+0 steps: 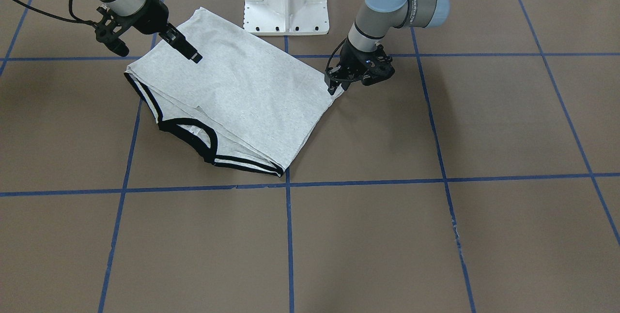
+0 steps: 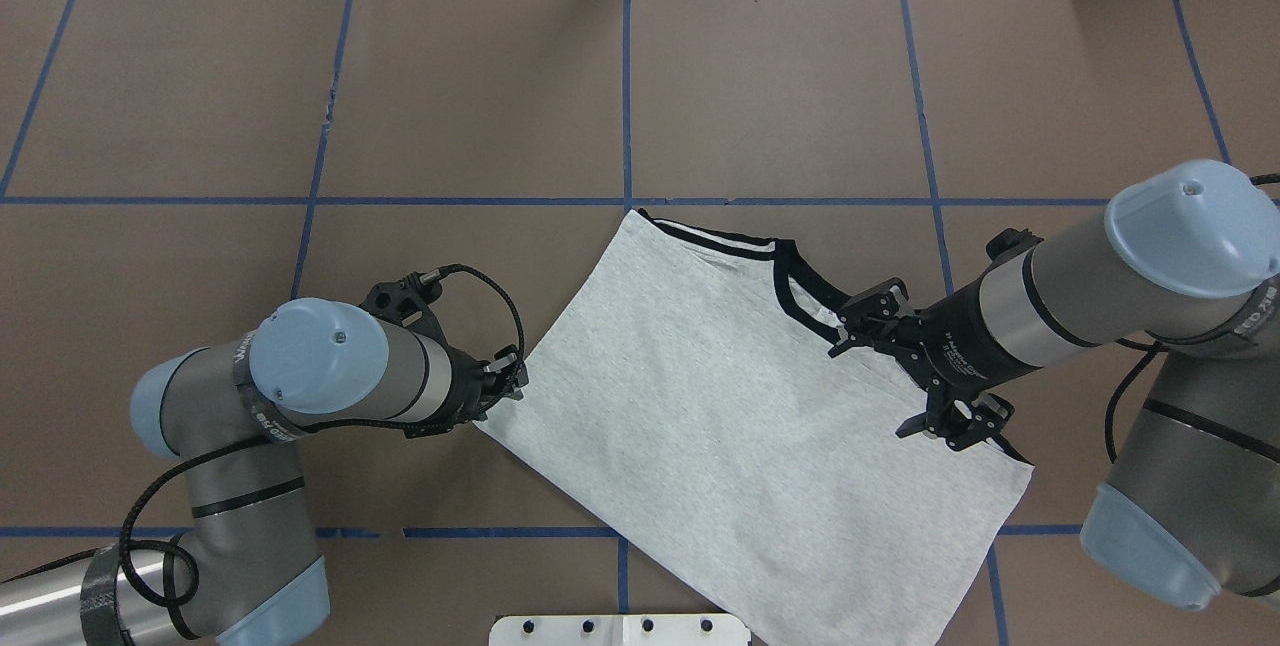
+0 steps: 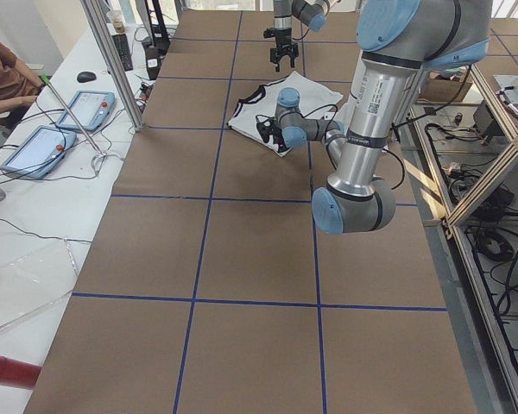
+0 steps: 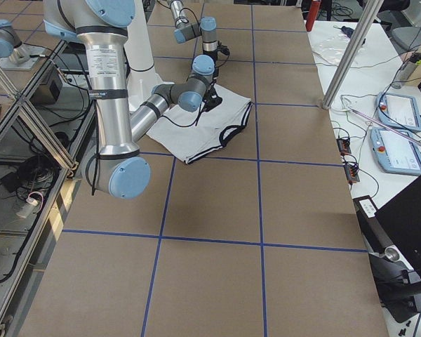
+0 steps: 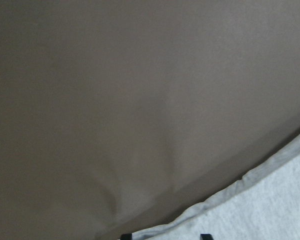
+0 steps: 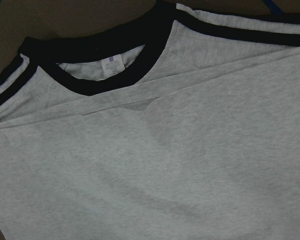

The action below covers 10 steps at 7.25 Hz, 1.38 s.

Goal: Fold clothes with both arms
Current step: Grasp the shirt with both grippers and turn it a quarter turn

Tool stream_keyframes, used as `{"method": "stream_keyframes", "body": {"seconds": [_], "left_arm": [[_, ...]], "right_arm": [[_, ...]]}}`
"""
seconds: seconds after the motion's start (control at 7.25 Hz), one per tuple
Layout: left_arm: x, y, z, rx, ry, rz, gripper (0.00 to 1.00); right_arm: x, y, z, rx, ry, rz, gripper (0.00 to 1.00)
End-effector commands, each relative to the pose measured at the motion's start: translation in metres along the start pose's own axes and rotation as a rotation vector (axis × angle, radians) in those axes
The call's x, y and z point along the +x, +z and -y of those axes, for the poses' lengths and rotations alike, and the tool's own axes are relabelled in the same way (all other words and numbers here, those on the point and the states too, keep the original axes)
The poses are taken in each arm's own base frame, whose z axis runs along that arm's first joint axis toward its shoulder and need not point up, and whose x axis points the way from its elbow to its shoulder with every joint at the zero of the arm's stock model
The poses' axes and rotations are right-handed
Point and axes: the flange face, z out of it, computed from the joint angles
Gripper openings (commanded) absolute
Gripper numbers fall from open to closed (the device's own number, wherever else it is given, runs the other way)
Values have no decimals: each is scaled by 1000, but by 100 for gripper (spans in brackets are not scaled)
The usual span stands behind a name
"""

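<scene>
T-shirt (image 1: 242,90) is lying flat and slanted on the table (image 1: 436,245), fold toward the robot. Left gripper (image 1: 334,87) is straddling a fold corner, jaws spread; you should be pinching both layers. Farther out, right gripper (image 1: 195,57) is hovering short of the collar (image 1: 189,129); its jaws are wide open.

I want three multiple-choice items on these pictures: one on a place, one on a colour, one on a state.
1. Where is the left gripper? A at the T-shirt edge; B above the white pedestal; C raised high.
2. Collar colour? A red; B black; C white.
3. The T-shirt is: A folded flat; B hanging; C balled up.

Key: 1 A, its fingertips are at the cloth's corner; 2 B, the band round the neck is black; 3 A, its layers lie flat on the table.
</scene>
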Motion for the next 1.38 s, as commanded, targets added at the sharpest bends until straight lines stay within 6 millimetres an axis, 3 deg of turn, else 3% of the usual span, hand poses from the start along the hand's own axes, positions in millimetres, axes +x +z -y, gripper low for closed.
{"method": "stream_keyframes", "body": {"seconds": [0.0, 0.28, 0.41, 0.55, 0.69, 0.96, 1.24], "left_arm": [[-15, 2, -6, -4, -20, 40, 52], [-23, 8, -6, -3, -21, 60, 53], [-23, 10, -6, -2, -20, 61, 48], [-23, 11, -6, -3, -21, 63, 37], [-19, 10, -8, -6, -19, 56, 2], [-20, 4, -8, -10, -2, 44, 0], [-6, -22, 2, 8, 61, -4, 0]], "right_arm": [[-4, 2, 5, 7, 6, 2, 100], [-9, 7, 10, 38, 4, 15, 100], [-19, 6, 16, 125, -11, 77, 100], [-21, 10, 25, 189, -6, 104, 100], [-21, 13, 28, 199, -2, 99, 100], [-21, 13, 29, 201, 0, 100, 100], [-21, 14, 32, 206, 4, 97, 100]]}}
